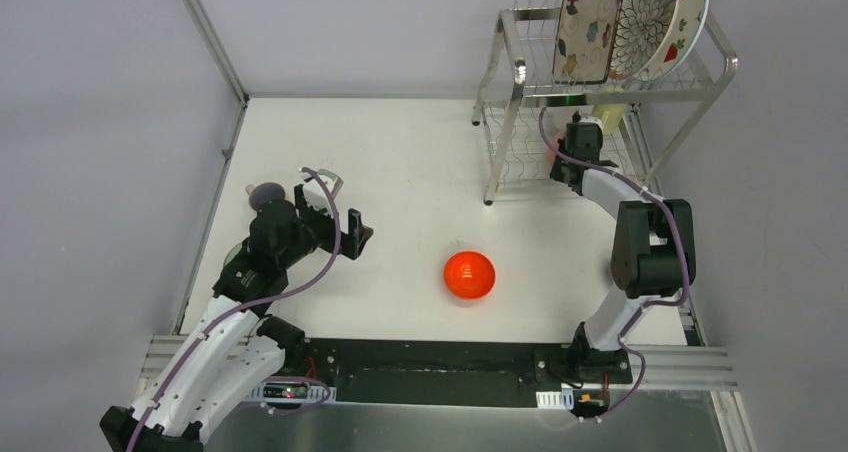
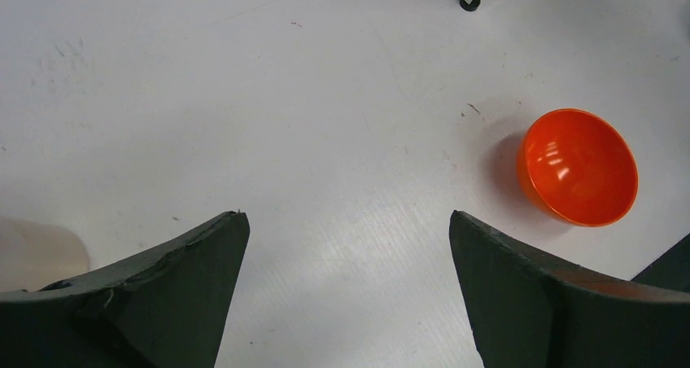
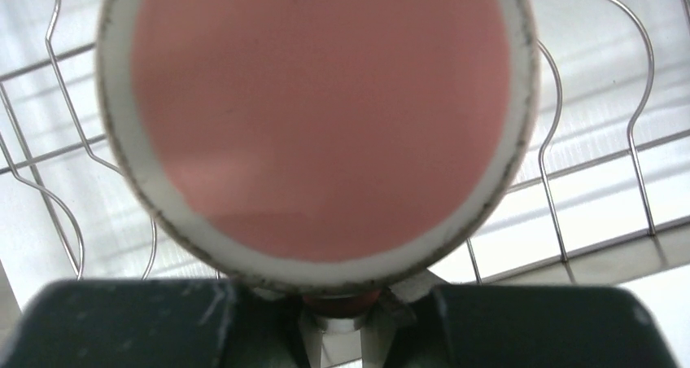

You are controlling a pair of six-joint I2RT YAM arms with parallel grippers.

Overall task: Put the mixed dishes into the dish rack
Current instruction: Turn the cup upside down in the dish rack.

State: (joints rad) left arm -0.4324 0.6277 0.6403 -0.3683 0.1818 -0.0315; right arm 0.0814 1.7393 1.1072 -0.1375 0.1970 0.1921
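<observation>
Dish rack (image 1: 520,72): stands at the far right corner of the surface (image 1: 400,142); two tiers of silver wire.
Upper shelf: two plates stand on edge side by side. The floral rectangular plate (image 1: 588,27) is at the left, and the round brown-petal plate (image 1: 645,22) with strawberries on its white rim at the right.
Lower shelf (image 1: 520,157): the yellow cup (image 1: 608,118) sits toward the back right, under the plates.
Right fingers (image 3: 122,323): reach into the rack's lower tier from the front, clamped on the pink cup (image 3: 325,116).
Pink cup: held on its side over the wire lower shelf, its round white-rimmed face toward the wrist camera. Contact with the wires cannot be determined.
Red-orange bowl (image 1: 469,275): upright on the surface, in front of the rack and well apart from it.
Left fingers (image 2: 163,295): spread wide apart and holding nothing, far to the left of the rack and pointing toward the back right.
Dark rounded item (image 1: 266,192): beside the left arm, farthest from the rack; type not discernible.
</observation>
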